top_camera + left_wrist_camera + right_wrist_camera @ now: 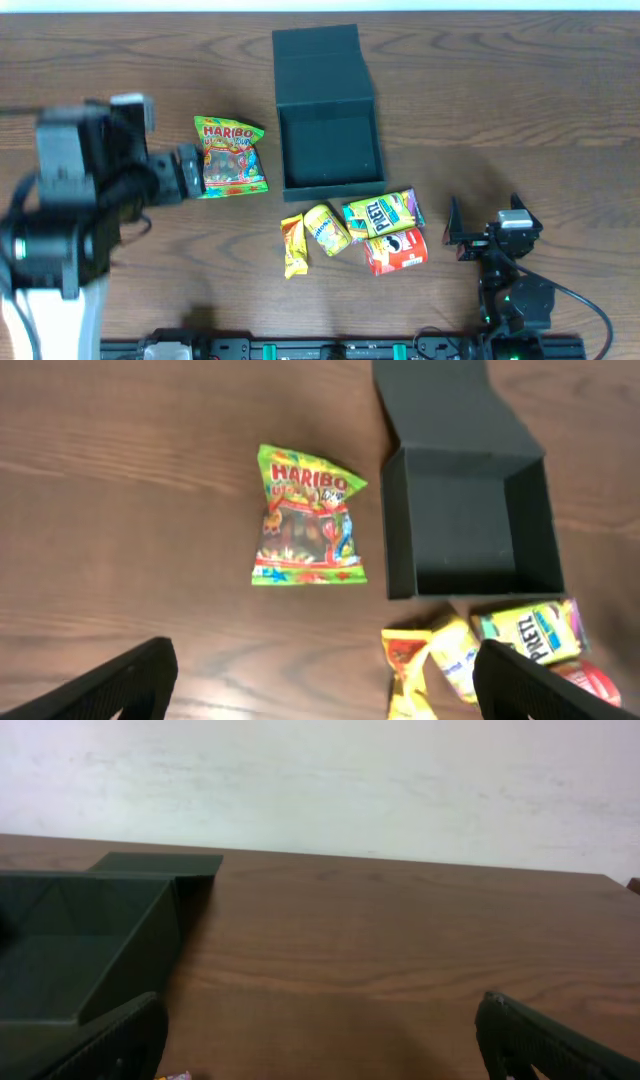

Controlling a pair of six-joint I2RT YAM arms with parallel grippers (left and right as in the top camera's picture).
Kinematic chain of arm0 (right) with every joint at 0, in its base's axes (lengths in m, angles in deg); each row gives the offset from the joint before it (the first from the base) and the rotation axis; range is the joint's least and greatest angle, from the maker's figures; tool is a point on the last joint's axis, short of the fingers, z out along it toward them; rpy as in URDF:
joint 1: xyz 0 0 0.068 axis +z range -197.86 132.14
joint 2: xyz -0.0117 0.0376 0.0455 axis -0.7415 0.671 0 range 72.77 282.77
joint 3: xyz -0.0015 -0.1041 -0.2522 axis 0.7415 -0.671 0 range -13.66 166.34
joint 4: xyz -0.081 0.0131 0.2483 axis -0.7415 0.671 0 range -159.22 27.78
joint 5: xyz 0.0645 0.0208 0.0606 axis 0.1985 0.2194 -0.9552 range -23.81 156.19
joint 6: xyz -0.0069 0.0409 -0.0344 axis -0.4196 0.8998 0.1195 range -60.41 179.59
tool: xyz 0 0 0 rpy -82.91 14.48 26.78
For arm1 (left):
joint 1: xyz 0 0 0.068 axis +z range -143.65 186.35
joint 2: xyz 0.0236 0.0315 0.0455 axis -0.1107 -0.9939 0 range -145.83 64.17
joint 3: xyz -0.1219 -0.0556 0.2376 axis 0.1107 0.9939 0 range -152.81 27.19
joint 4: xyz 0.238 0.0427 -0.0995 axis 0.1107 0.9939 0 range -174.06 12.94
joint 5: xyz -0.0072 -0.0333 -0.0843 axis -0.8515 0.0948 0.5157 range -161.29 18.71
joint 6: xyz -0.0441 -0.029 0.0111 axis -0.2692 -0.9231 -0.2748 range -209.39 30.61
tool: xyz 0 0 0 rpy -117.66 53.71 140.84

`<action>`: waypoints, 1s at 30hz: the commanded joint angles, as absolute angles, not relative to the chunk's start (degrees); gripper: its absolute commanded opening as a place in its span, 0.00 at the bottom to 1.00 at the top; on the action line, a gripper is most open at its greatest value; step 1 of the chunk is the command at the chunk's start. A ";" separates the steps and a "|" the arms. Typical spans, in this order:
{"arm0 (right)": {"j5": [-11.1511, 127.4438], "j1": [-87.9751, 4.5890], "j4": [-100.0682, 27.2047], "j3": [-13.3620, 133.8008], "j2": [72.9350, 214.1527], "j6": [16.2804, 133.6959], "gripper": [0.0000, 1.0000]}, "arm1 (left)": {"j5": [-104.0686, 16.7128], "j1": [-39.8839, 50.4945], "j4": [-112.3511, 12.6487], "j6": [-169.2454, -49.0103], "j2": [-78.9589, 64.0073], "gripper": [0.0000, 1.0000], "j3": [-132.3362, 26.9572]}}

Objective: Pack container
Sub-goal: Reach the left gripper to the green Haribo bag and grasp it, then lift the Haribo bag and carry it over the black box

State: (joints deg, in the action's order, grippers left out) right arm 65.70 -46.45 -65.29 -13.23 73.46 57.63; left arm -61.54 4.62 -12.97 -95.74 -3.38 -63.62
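Observation:
The container [279, 150] is a dark teal-black square box, standing open at the table's middle with its flap lid [320, 60] laid back; nothing shows inside it. A green Haribo bag [232, 158] lies flat to its left. My left gripper [193, 172] hovers at that bag's left edge, open and holding nothing. The left wrist view shows the Haribo bag [305, 520] and the container [397, 525] well ahead of the wide-spread left gripper [320, 695]. My right gripper [455, 232] stands open and empty at the front right; in its wrist view the right gripper [320, 1050] has the container [130, 960] to its left.
In front of the box lies a cluster of snacks: a thin yellow packet [293, 245], a yellow bag [326, 229], a pretzel bag [383, 213] and a red packet [397, 250]. A pale wall [350, 780] rises behind the table's far edge.

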 commanded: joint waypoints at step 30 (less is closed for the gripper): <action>65.52 -46.49 -65.03 -13.34 73.15 57.15 0.99 | -68.14 -1.07 -18.65 -99.57 -52.99 0.95 -66.79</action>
